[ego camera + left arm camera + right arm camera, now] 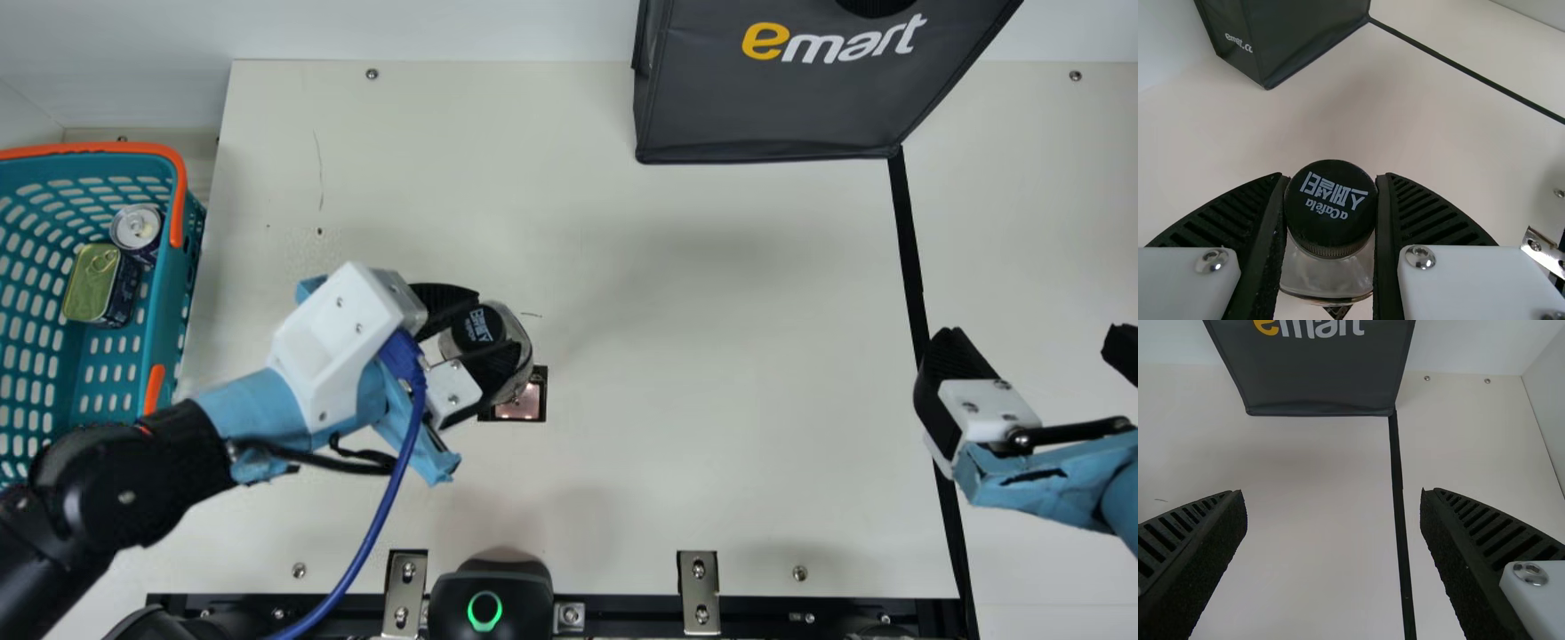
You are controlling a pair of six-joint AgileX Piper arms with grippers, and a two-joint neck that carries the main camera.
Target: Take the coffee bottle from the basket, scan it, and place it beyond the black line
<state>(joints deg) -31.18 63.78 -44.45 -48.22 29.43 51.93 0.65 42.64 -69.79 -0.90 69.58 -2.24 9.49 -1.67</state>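
Black ribbed fingers [1431,213] of the left claw [1331,179] are closed on the coffee bottle [523,342], one at each side of its dark cap [1331,207] and upper glass. Bottle position: left arm's side of the black line [911,258], well apart from it. Likely purpose of this high grip: to leave the lower body exposed to the small lit window [520,406], presumably the scan window, set in the surface [711,489] on the same side of the line. Whether the base touches the surface cannot be told. Right claw [1331,495]: wide, holding nothing, over the black line.

The basket [163,302], holding a can [138,227] and a flat tin [92,283], stands farther from the line than the bottle does. Labels: white lettering on the cap; yellow and white lettering on the dark bag [765,98], whose lower corner meets the line.

Step in hand, as judged: scanning. Next: carry the bottle across the line and set it down upright. Caution: the right claw may obstruct the crossing.
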